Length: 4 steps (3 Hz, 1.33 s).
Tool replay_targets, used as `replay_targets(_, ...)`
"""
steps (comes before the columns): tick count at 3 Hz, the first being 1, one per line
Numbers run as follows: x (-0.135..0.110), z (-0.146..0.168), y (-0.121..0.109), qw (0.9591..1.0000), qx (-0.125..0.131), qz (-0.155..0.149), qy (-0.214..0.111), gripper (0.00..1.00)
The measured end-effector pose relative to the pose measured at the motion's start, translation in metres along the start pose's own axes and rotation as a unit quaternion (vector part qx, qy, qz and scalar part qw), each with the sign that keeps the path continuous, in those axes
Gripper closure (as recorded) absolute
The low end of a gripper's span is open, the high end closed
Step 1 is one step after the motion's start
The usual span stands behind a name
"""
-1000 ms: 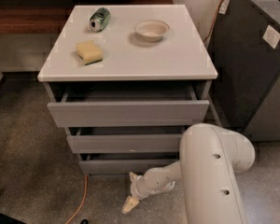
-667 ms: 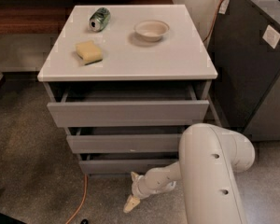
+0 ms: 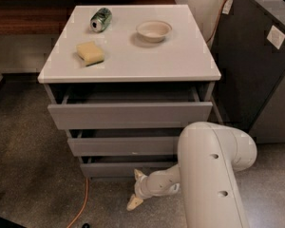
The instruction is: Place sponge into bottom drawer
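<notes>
We count three grey drawers stacked at the centre of the frame: a top drawer (image 3: 129,115), a middle drawer (image 3: 123,146) and the bottom drawer (image 3: 109,168). On the white cabinet top (image 3: 180,61) in the upper half we count three objects: one sponge (image 3: 90,53), one green can (image 3: 100,19) and one white bowl (image 3: 154,30). At the lower right we count one white arm (image 3: 209,170), ending in one gripper (image 3: 136,190) at lower centre, its two fingers apart.

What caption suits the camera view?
Gripper hangs low in front of the bottom drawer; sponge rests on the cabinet top.
</notes>
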<state>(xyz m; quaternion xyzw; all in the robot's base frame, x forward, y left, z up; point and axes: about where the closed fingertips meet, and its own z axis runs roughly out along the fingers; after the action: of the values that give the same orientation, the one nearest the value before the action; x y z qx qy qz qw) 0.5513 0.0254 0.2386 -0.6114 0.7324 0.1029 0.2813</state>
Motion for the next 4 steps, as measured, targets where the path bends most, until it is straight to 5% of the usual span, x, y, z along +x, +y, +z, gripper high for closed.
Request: replay_targets(4, 0.035, 0.024, -0.076, 0.9975, 0.062, -0.018, 0.027, 0.0)
